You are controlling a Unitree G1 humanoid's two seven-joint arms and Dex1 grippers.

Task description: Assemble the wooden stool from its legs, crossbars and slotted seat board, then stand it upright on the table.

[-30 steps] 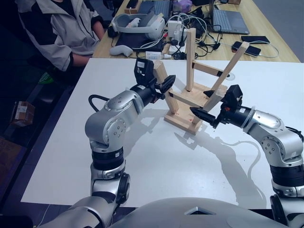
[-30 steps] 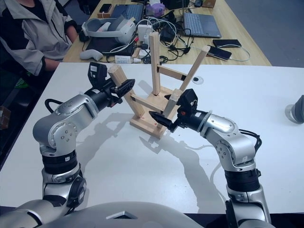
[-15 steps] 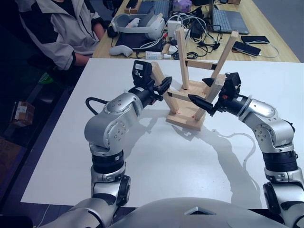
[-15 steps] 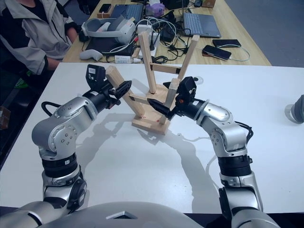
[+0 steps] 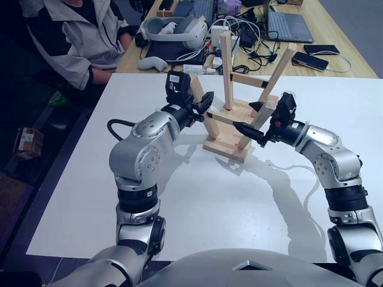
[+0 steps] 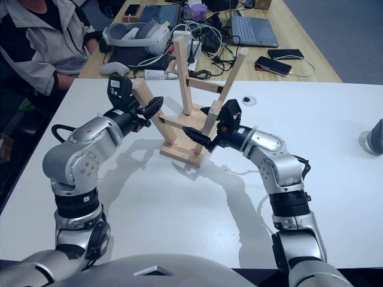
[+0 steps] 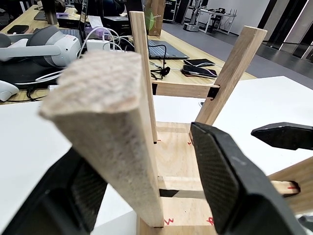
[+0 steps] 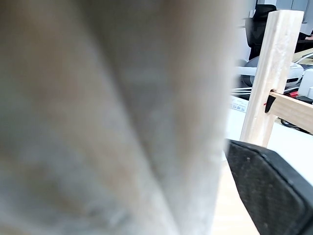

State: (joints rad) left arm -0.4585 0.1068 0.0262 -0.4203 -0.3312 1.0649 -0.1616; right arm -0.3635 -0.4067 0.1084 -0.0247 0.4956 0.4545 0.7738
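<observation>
- The inverted stool [image 5: 230,113] has tipped back from its rightward lean, with the seat board [image 5: 226,145] now nearer level.
- The left gripper [image 5: 204,106] is released and straddles the left leg [image 7: 110,117] above the seat board.
- The right gripper [image 5: 244,117] is at the right leg [image 5: 273,76] above the seat board; whether it grips cannot be told.

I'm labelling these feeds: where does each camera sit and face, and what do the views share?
Left eye view: head, facing forward-down at the upturned stool; both arms show.
Right eye view: beside it; same scene, same arms.
Left wrist view: left wrist, looking past the left gripper at a stool leg.
Right wrist view: right wrist, close against another leg, right gripper beside.
All four share the stool.
</observation>
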